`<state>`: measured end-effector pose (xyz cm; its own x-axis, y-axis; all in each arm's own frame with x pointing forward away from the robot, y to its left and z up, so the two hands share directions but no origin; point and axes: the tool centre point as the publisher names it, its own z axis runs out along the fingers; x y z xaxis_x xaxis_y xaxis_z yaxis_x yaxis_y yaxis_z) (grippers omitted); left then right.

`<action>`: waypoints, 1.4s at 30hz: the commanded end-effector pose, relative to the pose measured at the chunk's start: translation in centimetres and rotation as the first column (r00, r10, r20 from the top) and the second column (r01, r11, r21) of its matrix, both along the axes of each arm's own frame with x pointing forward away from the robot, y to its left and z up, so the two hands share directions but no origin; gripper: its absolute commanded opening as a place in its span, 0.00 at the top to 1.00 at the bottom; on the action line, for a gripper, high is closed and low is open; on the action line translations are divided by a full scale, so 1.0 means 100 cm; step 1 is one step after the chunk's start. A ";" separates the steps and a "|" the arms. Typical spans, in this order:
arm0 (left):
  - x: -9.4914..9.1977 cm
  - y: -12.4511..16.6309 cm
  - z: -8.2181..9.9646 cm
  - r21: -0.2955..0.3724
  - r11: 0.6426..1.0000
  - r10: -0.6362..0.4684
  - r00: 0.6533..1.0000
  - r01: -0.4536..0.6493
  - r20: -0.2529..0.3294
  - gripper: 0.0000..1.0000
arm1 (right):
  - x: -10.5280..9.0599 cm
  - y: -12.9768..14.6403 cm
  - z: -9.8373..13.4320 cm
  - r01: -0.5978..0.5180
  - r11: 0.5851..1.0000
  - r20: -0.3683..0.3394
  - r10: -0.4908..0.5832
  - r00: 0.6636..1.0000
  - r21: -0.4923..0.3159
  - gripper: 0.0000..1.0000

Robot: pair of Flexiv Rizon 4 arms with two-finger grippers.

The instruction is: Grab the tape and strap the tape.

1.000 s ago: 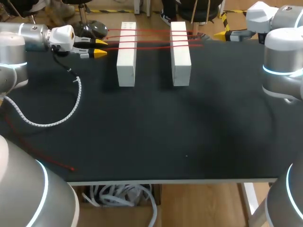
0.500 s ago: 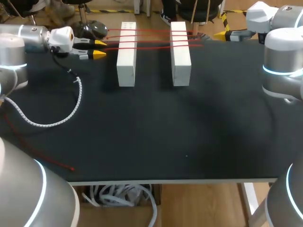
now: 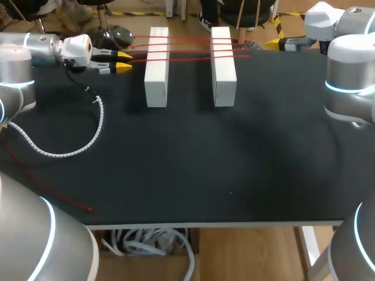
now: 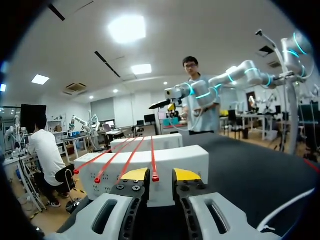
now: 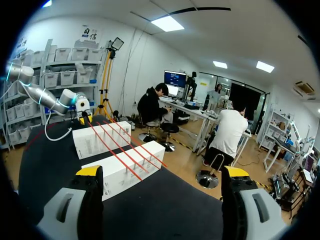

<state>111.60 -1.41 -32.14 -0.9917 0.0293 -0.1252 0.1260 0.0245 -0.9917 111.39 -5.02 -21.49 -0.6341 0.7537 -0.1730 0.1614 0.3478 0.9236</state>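
Note:
Several red tape strands [image 3: 187, 48] lie stretched across two white blocks [image 3: 157, 67] [image 3: 223, 65] at the back of the table. My left gripper [image 3: 124, 60] hovers at their left ends. In the left wrist view one red strand end [image 4: 155, 178] sits in the narrow gap between the left gripper's [image 4: 160, 174] yellow tips, close to one finger and clear of the other. My right gripper [image 5: 163, 172] stands wide open past the strands' right ends, nothing between its fingers; one yellow fingertip [image 3: 272, 43] shows in the head view.
A loose red strand [image 3: 53, 196] lies on the black table [image 3: 205, 164] near its front left edge. A white spiral cable [image 3: 88, 137] loops from my left arm over the table's left side.
The left gripper's fingers have drawn a little closer together around the strand end. The spiral cable shifted slightly. The right arm has not moved.

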 end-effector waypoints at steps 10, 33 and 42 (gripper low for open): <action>0.009 -0.001 -0.002 -0.007 1.000 -0.028 1.000 0.028 0.000 1.00 | 0.000 0.000 -0.001 0.000 1.000 0.005 0.000 1.000 0.003 0.00; 0.006 -0.010 0.011 -0.039 0.997 -0.063 0.996 0.065 0.055 1.00 | 0.000 0.000 -0.001 0.000 1.000 0.005 0.000 1.000 0.003 0.00; 0.002 -0.023 0.029 -0.092 0.990 -0.103 0.994 0.106 0.040 1.00 | 0.000 0.000 -0.001 0.000 1.000 0.005 0.000 1.000 0.003 0.00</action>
